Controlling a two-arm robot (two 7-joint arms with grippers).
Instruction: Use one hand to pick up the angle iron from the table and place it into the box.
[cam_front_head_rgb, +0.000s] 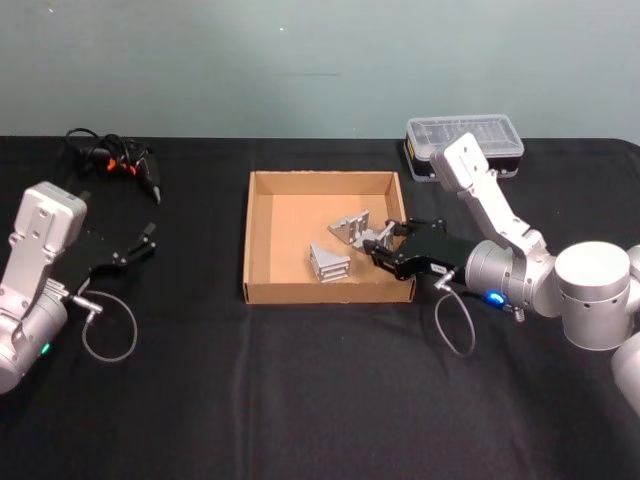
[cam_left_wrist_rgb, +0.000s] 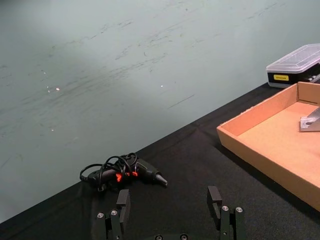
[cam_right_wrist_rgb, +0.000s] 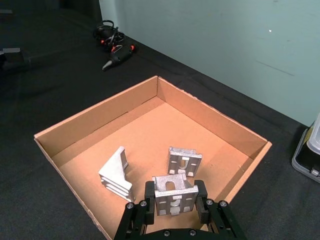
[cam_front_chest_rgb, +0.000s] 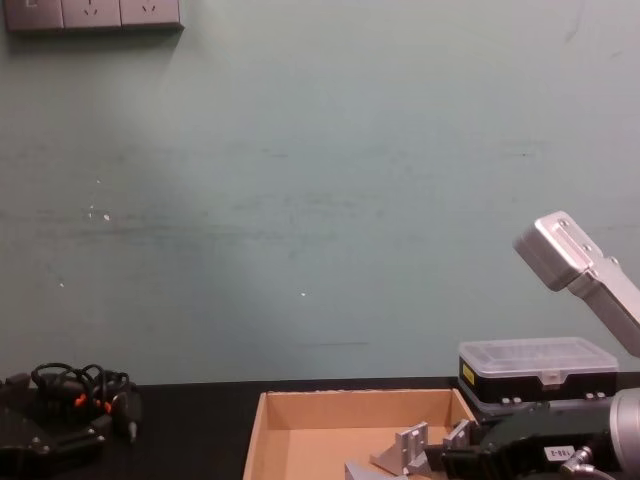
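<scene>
The angle iron (cam_right_wrist_rgb: 174, 196) you are carrying sits clamped between the right gripper's (cam_right_wrist_rgb: 175, 200) two black fingers, held just above the floor of the box (cam_right_wrist_rgb: 212, 122) near its right-hand wall. In the head view it lies at the gripper's (cam_front_head_rgb: 388, 238) tip, pointing left into the tray, so the drop spot is straight beneath the fingers rather than off to a side. Its slotted face is upright and faces toward the wrist camera. Two more brackets already lie on the cardboard: one (cam_right_wrist_rgb: 184, 161) just beyond the held piece, another (cam_right_wrist_rgb: 116, 173) standing on edge toward the box's near-left part. I judge that you only need to lower a little and let go; the nearest loose bracket is close, so expect a possible knock. Your left gripper (cam_front_head_rgb: 128, 252) hangs idle with fingers spread above the table (cam_front_head_rgb: 300, 400), well apart from the box.
</scene>
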